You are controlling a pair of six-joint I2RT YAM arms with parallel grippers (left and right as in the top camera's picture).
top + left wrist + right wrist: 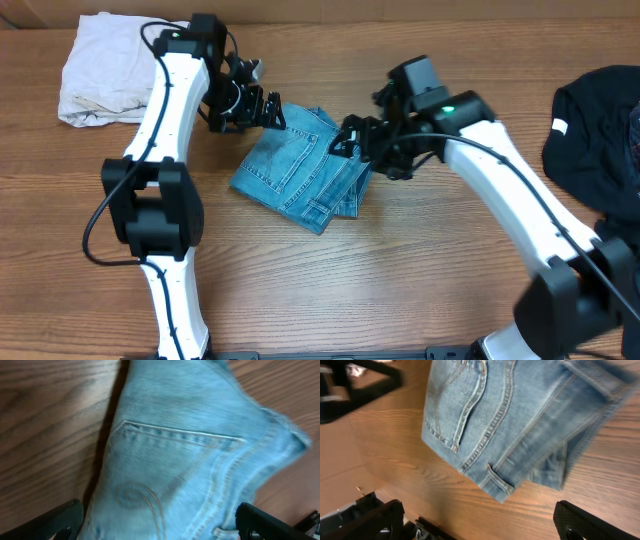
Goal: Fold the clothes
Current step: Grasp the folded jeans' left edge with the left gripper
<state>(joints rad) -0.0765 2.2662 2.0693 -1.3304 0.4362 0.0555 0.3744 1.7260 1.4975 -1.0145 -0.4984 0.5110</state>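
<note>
The light-blue jeans (300,170) lie folded into a small bundle at mid-table, a stitched back pocket (165,475) facing up. My left gripper (262,108) hovers at the bundle's far left corner. It is open, its fingers (55,522) wide apart with denim beneath them (160,527). My right gripper (350,138) is at the bundle's far right edge, open and empty, over the denim (510,420). The off-white garment (105,68) lies crumpled at far left. The black garment (600,130) with a white tag (560,127) lies at far right.
The wooden table (400,280) carries all three garments. The left arm's white links (165,140) run down the left side. The right arm (520,200) crosses from the lower right. My left gripper (350,380) shows at the top left of the right wrist view.
</note>
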